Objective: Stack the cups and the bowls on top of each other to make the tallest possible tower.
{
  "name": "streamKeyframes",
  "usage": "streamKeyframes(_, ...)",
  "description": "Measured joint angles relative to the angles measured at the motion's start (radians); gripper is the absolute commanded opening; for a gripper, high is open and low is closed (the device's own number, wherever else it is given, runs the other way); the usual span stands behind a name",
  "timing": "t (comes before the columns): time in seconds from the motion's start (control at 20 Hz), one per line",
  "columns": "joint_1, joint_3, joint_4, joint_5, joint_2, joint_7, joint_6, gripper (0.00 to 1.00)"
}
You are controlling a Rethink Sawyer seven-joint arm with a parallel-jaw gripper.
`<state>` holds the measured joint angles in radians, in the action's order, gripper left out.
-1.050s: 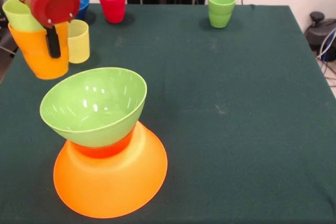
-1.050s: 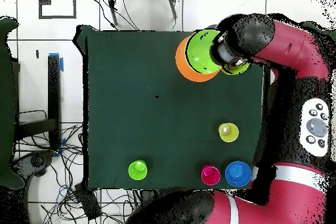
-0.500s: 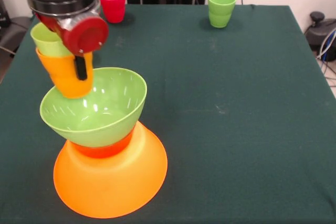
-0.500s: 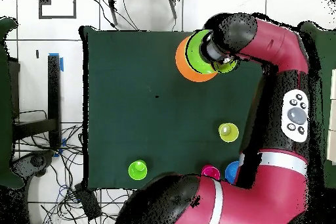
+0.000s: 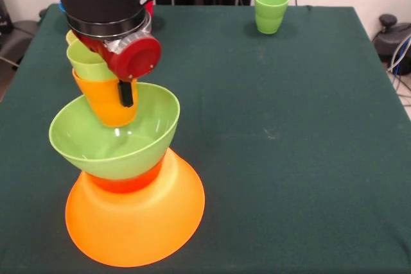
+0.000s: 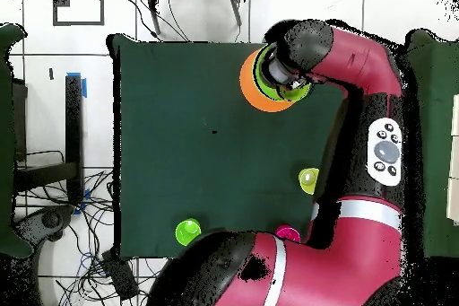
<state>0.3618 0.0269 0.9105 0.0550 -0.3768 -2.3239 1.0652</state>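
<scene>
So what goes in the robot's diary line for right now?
gripper: shut on orange cup | lime cup nested inside | above lime green bowl | tower standing

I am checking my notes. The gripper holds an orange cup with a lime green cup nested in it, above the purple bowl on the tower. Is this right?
Not quite: the bowl under the gripper is lime green, not purple, as the front view shows. The rest holds: the orange cup with the lime green cup nested in it hangs over that bowl on the tower.
</scene>
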Motion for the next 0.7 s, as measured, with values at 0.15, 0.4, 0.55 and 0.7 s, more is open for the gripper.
streamKeyframes(0.15, -0.005, -0.01, -0.001, -0.011, 0.006, 0.0, 0.0, 0.0)
streamKeyframes(0.4, -0.007, -0.023, -0.001, -0.033, 0.012, 0.0, -0.003, 0.0)
streamKeyframes(0.55, -0.007, -0.031, -0.001, -0.04, 0.015, 0.0, -0.014, 0.0)
streamKeyframes(0.7, -0.007, -0.035, -0.003, -0.044, 0.02, 0.0, -0.026, 0.0)
